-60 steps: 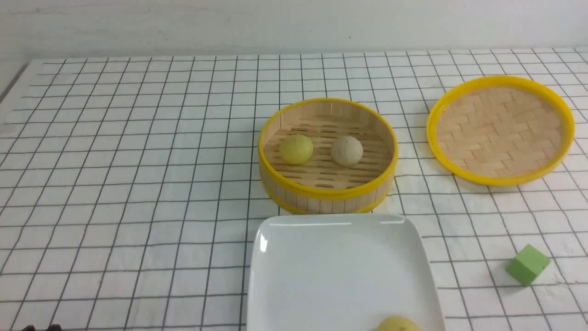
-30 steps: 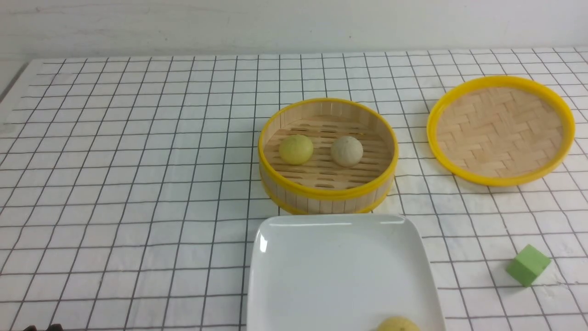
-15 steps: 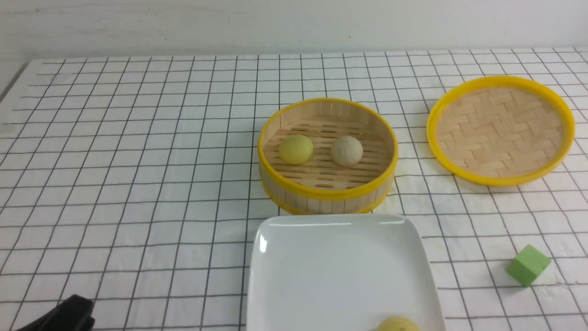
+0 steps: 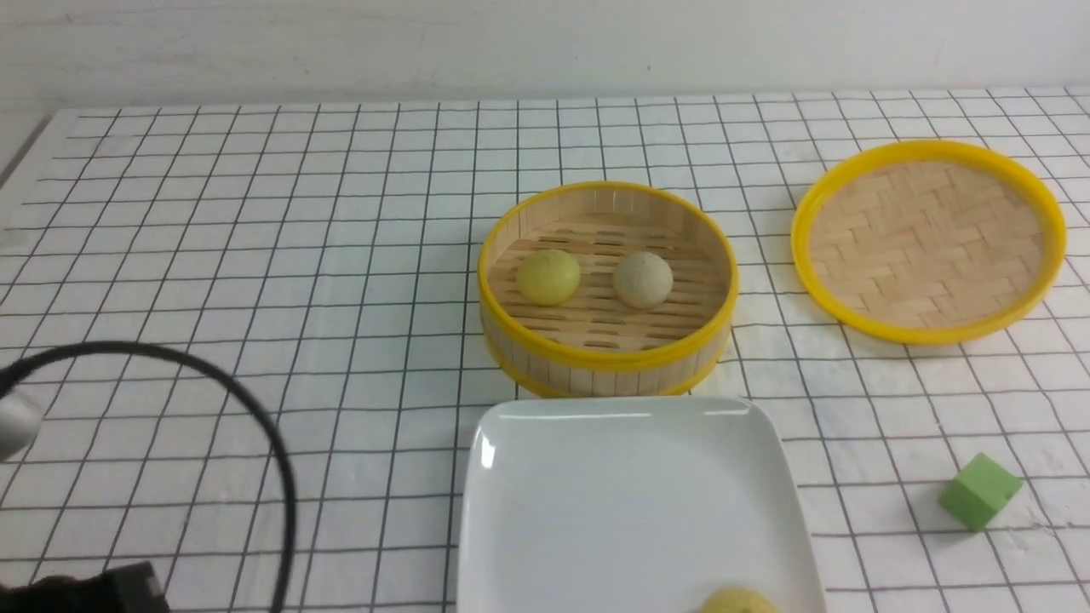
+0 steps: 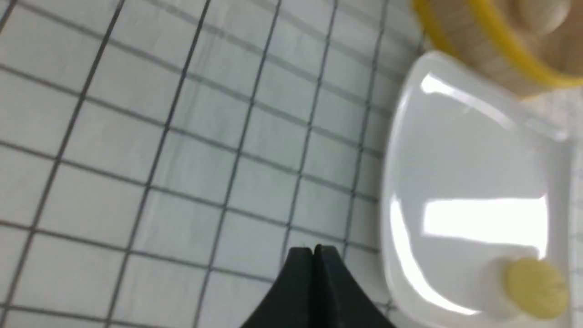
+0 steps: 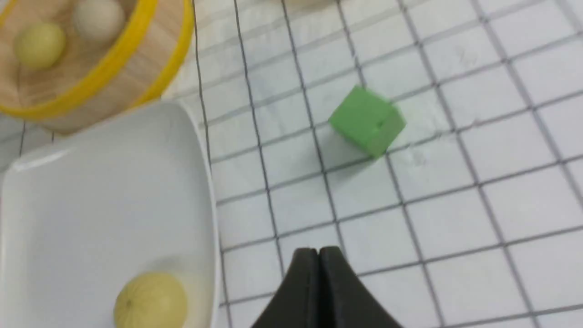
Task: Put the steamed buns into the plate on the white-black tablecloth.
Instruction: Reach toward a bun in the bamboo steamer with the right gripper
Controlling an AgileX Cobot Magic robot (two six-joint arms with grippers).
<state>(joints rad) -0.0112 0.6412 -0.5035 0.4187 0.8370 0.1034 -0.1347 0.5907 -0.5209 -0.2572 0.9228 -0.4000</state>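
A pale yellow bun (image 4: 549, 277) and a beige-grey bun (image 4: 643, 279) sit in the bamboo steamer basket (image 4: 606, 358). Another pale yellow bun (image 4: 737, 600) lies on the white square plate (image 4: 596, 502) at its near right edge; it also shows in the left wrist view (image 5: 537, 288) and the right wrist view (image 6: 150, 300). The plate rests on the white-black tablecloth (image 4: 255, 255). My left gripper (image 5: 313, 249) is shut and empty above the cloth, left of the plate. My right gripper (image 6: 318, 250) is shut and empty over the cloth, right of the plate.
A round yellow-rimmed bamboo lid (image 4: 928, 241) lies at the back right. A small green cube (image 4: 979, 490) sits on the cloth right of the plate, also in the right wrist view (image 6: 368, 121). A black cable (image 4: 247, 409) of the left arm loops at the near left.
The left arm has risen into the front view at the near left; its black cable loop now shows. The buns, plate and basket have not moved.
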